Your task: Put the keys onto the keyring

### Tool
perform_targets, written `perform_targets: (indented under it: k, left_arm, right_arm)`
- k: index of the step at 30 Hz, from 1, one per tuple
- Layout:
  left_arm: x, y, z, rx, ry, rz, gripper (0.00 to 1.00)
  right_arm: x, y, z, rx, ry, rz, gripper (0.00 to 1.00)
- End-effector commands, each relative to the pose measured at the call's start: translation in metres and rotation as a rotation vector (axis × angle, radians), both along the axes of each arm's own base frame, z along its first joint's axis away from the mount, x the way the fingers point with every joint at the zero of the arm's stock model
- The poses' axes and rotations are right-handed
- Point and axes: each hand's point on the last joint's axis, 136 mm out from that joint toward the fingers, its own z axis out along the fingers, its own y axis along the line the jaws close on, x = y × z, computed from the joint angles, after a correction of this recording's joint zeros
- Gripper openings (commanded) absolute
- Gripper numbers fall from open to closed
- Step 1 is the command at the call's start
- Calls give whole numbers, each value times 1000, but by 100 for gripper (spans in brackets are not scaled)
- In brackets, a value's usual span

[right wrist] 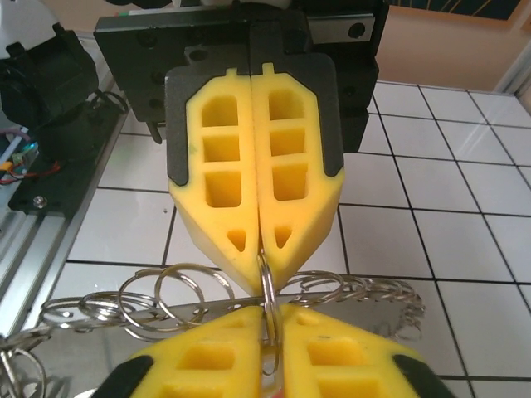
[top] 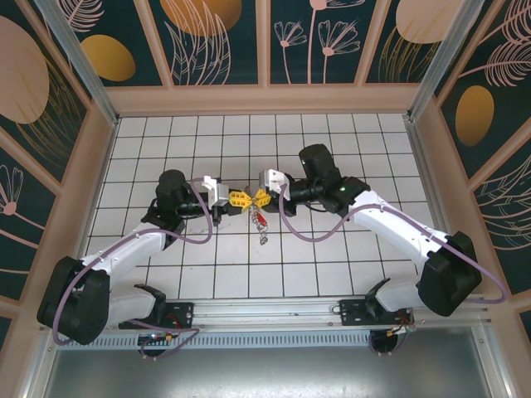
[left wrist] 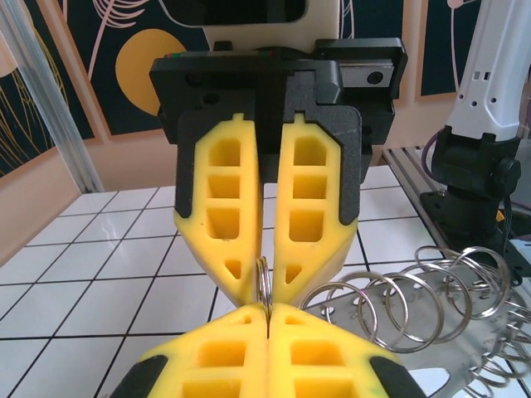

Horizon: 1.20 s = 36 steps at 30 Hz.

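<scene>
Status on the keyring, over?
Left end effector shut on keyring. Right end effector closing on it too, tip to tip. Small rings trail from it. Key not made out.

my worktop (top: 249, 274) is a grid of white square tiles with dark seams, boxed in by a peach frame (top: 265, 99) on its left, far and right sides. a metal rail (top: 274, 313) runs along the near edge, with my left base (top: 158, 308) and right base (top: 371, 311) bolted on it. the keyring (top: 262, 230) hangs over the middle tiles; whether its lower end touches them i cannot tell.
</scene>
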Motion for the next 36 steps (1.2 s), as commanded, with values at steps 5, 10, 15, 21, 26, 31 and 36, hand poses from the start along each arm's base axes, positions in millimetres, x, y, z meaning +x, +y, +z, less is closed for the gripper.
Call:
perform_targets:
  k: [5, 10, 15, 21, 26, 31, 36]
  left_arm:
    - [-12, -4, 6, 18, -37, -107, 0]
    - [-5, -2, -20, 199, -9, -108, 10]
    - [2, -5, -15, 149, 6, -71, 17]
    - [6, -4, -15, 162, 16, -41, 22]
    - [8, -4, -18, 165, 35, -25, 22]
    - [12, -5, -15, 157, 39, -11, 13]
    - [14, -11, -16, 164, 41, -8, 0]
  right_arm:
    - [-2, 4, 2, 18, -4, 38, 0]
    - [1, 1, 4, -9, -20, 10, 0]
    - [5, 1, 1, -53, -38, -16, 0]
    - [11, 3, -4, -80, -43, -53, 0]
    - [11, 8, -1, -59, -45, -52, 0]
    - [10, 14, -3, -72, -45, -46, 0]
    - [10, 19, 5, -28, -37, -48, 0]
